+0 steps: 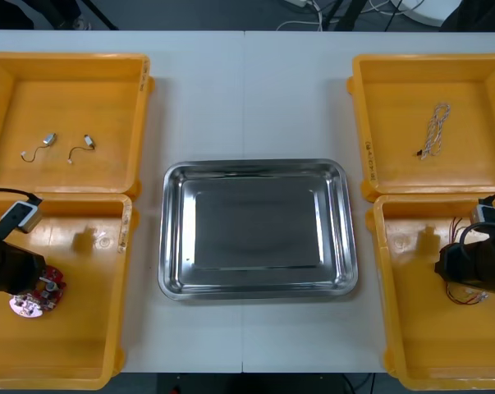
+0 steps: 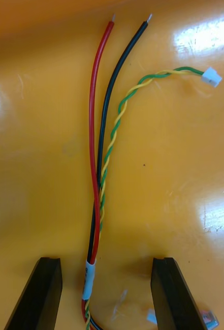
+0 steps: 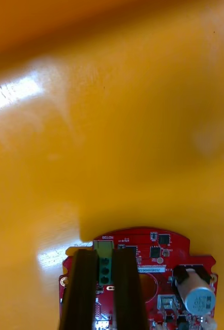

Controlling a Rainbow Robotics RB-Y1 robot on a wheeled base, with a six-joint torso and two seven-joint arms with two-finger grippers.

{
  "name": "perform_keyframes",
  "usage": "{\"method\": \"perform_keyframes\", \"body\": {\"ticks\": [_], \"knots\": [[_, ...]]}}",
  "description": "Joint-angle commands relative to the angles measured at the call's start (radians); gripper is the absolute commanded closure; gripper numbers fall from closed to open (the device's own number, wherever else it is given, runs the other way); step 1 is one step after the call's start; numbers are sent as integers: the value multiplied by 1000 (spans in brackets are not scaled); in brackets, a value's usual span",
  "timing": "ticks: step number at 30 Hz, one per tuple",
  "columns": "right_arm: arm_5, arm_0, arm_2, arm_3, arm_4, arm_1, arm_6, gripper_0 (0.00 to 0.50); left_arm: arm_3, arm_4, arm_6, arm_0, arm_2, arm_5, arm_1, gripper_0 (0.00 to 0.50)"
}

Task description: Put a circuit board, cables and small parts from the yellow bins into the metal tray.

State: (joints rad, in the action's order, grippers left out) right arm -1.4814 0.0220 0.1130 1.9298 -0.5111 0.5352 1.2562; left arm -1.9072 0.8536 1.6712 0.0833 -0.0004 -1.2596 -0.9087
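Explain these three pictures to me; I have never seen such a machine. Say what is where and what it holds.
This is a two-armed robot at a light table. The wide picture looks down from above its arms; the upright ones come from cameras on its wrists, and the black bars at their bottom are that arm's jaws. A bare, shiny metal tray lies mid-table. The left arm is over the near left yellow plastic bin, jaws shut on the green block of a round red circuit board. The right arm is over the near right bin, jaws open either side of a bundle of red, black and twisted green-yellow cables, not yet gripping. The far left bin holds two small metal parts; the far right bin, a pale twisted cable.
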Motion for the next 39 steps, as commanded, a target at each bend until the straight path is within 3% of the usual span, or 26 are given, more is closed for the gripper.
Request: {"method": "perform_keyframes", "body": {"ticks": [1, 12, 13, 14, 16, 26, 39], "knots": [[27, 29, -32, 8, 23, -8, -41, 0, -3, -7, 97, 26, -10, 11, -49, 500], [30, 41, -33, 8, 34, -32, -50, 0, -3, -5, 96, 26, -10, 12, -53, 500], [30, 41, -33, 8, 34, -32, -52, 53, -3, -5, 94, 26, -10, 11, -55, 500], [30, 41, -33, 8, 33, -32, -54, 148, -3, -5, 94, 26, -10, 12, -55, 500], [32, 41, -33, 8, 31, -32, -55, 500, -3, -4, 94, 23, -10, 11, -61, 500], [21, 24, -23, 12, 22, -31, -55, 500, -9, 18, 90, -14, 22, -46, -72, 500], [-267, -57, 77, 193, 19, -32, -55, 500, -88, 59, 44, -100, 132, -270, -55, 500]]}}
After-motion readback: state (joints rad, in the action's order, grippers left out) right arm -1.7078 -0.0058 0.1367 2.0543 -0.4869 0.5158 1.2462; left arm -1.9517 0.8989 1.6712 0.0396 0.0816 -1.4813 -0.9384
